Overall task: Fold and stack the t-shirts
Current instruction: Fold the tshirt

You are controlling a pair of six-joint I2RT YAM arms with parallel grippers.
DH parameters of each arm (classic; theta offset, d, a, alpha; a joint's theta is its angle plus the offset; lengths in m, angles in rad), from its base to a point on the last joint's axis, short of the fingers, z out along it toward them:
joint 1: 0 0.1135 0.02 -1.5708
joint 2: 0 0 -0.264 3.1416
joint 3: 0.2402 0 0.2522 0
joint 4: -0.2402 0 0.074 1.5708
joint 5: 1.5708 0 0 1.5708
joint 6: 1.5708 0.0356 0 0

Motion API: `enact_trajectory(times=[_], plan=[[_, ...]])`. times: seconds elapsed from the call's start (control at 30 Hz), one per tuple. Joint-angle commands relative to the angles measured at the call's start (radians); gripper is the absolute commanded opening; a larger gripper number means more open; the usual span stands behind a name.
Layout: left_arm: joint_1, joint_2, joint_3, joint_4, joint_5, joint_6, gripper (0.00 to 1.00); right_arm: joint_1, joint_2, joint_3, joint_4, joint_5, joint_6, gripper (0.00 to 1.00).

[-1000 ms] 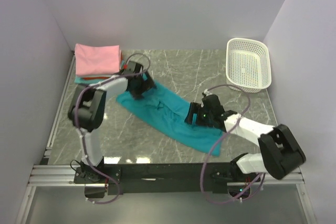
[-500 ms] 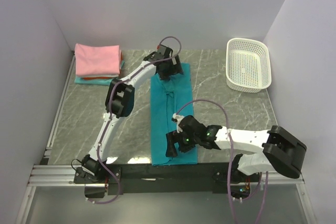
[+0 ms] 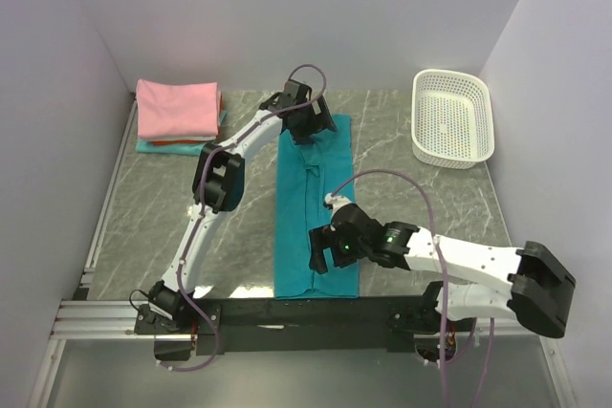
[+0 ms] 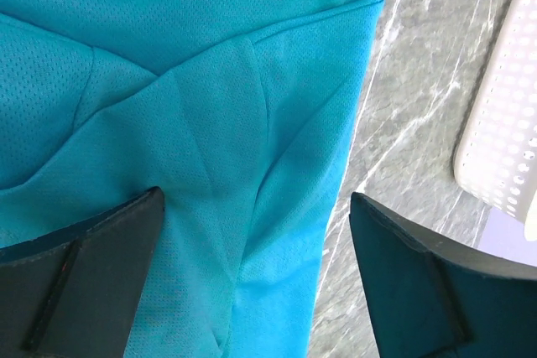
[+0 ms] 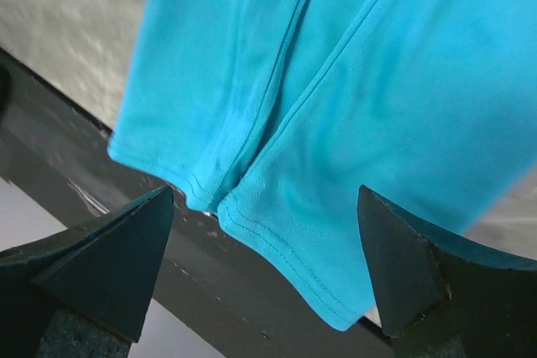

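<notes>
The teal-blue soft cloth t-shirt [image 3: 296, 207], where is it lying?

It lies flat on the grey marbled table [image 3: 153, 217], folded lengthwise into a long narrow band that runs straight away from your arms. Its near hem [image 5: 277, 249] reaches the black rail [image 3: 287, 311] along the table's near edge.

And my left gripper [image 3: 304, 129]?

It is reaching far out, over the far end of the band. Its jaws stand wide apart and grasp nothing. In your left wrist view the creased cloth [image 4: 210, 81] fills the space between the two dark fingers [image 4: 84, 274], and the right-hand finger sits over bare marble beside the shirt's edge (I cannot tell whether either tip touches the fabric).

The right gripper [image 3: 320, 253]?

It is over the near part of the band, close to the hem. It is likewise spread wide with nothing in it. Your right wrist view shows the two folded layers meeting along a seam between its fingers [image 5: 101, 266].

What else is on the table?

A folded pink cloth t-shirt [image 3: 177, 107] tops a stack in the far left corner, with aqua and red edges [image 3: 167, 144] showing beneath it. The white plastic lattice basket [image 3: 417, 112] stands in the far right corner, well apart from the band (a corner of it shows in the left wrist view [image 4: 503, 140]).
</notes>
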State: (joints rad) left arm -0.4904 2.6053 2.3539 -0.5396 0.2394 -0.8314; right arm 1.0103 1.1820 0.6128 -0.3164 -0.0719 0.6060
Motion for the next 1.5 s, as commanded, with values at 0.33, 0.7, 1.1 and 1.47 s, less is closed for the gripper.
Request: enact_trajectory(times=[0.33, 0.7, 1.1, 1.47], plan=[[-0.057, -0.567, -0.252, -0.043, -0.135, 0.104, 0.99, -0.015, -0.376, -0.022, -0.141, 0.277, 0.185, 0.97], [-0.217, -1.255, -1.258, 0.049, -0.336, -0.098, 1.0, -0.035, -0.559, -0.145, -0.15, 0.179, 0.182, 0.97], [-0.516, -1.586, -1.844, 0.022, -0.249, -0.488, 0.94, -0.035, -0.602, -0.246, -0.151, 0.083, 0.216, 0.95], [-0.594, -1.516, -1.914, 0.179, -0.137, -0.486, 0.49, -0.035, -0.539, -0.292, -0.104, 0.03, 0.262, 0.84]])
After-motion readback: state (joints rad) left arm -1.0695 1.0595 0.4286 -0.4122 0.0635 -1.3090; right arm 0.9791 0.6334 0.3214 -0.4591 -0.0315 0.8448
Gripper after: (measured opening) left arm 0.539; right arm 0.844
